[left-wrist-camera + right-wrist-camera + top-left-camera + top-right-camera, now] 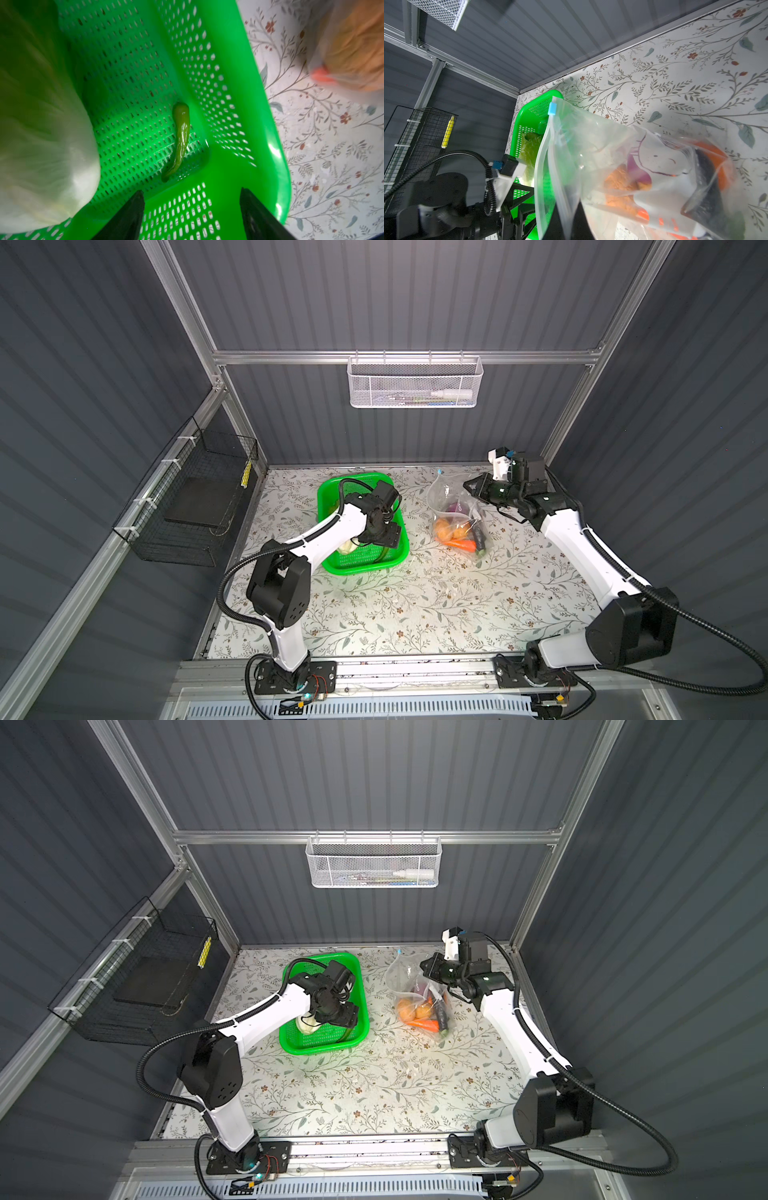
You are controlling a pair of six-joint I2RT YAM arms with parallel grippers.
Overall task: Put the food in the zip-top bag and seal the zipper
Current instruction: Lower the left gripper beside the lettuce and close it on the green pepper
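Left gripper (192, 197) spread wide and empty above a corner of the green basket (239, 104); jaws plain in the left wrist view, masked by the wrist in both top views. In the basket, a slim green pepper (181, 141) and the napa cabbage (41, 124). Right gripper (469, 486) pinched shut on the zip-top bag (442, 495), mouth raised off the table (415, 605), zipper (545, 143) unsealed, light-blue slider (552, 108) at one end. Inside: purple onion (457, 506), carrot (461, 544), eggplant (480, 537).
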